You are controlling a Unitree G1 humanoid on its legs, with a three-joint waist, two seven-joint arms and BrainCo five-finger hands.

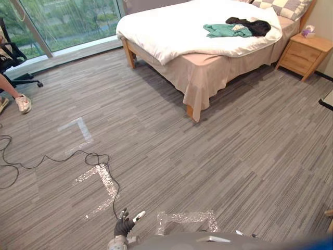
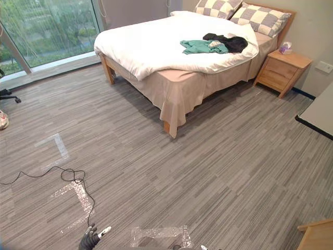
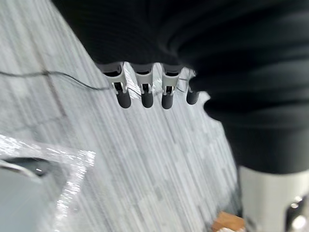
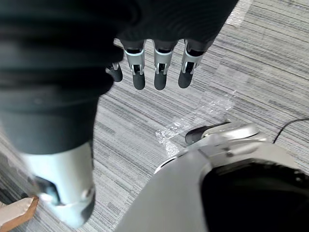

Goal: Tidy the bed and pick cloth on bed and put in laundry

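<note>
Task not started, I judge. Green cloth (image 1: 227,30) and black cloth (image 1: 251,26) lie on bed (image 1: 166,31), far right. Left robot hand (image 3: 147,93) and right robot hand (image 4: 160,77) hang relaxed, empty, well apart from bed. All steps left.

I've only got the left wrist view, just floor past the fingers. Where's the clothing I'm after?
Observer: A green garment lies on the white duvet, toward the pillow end of the bed.
Operator: Anything with it?
Observer: A black garment touches it, on the side nearer the checked pillows.
Operator: Is the right hand busy?
Observer: No. The right hand hangs over the floor, fingers straight, holding nothing.
</note>
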